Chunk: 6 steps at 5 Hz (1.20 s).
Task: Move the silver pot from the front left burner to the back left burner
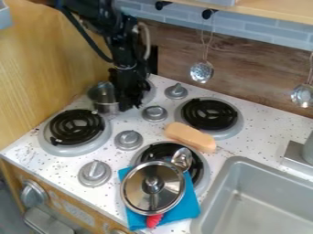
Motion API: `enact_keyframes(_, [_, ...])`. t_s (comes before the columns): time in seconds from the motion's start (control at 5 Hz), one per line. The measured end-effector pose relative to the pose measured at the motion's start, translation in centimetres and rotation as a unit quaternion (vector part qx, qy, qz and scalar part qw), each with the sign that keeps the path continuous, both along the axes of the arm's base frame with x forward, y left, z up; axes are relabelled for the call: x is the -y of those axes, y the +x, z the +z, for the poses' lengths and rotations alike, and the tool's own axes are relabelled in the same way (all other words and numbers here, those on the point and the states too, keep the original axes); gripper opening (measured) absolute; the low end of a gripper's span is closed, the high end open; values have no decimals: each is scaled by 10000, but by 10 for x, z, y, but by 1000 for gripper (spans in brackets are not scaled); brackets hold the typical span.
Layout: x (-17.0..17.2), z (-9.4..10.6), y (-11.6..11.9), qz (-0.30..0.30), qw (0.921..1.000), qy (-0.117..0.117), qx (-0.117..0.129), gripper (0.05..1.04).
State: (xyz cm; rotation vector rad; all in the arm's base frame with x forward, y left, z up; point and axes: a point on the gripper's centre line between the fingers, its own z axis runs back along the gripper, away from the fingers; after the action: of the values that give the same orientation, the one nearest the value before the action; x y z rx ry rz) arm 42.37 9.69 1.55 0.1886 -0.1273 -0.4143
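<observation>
My black gripper (127, 99) hangs over the back left of the stove, pointing down. Right beside it, on its left, stands a small silver pot (103, 97); whether the two touch I cannot tell. At the front, a round metal lid (153, 188) with a knob lies on a blue cloth (191, 208). A silver spoon (182, 158) pokes out behind the lid, and a red handle end (154, 220) shows in front of it. Between the two right burners lies a tan, oblong block (191, 136).
Black coil burners (76, 127) and grey knobs (128, 140) cover the white stove top. A grey sink (260, 199) is at the lower right, with a faucet base (294, 155). Metal utensils (202, 72) hang along the back wall; a wooden wall (49, 64) borders the left.
</observation>
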Motion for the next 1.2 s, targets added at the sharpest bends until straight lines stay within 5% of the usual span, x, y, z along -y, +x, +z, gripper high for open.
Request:
enact_keyframes(0.4, [5, 5, 16, -760, 9965, 266, 225, 88])
enact_keyframes(1.2, [-4, -1, 60, -518, 9979, 340, 186, 88])
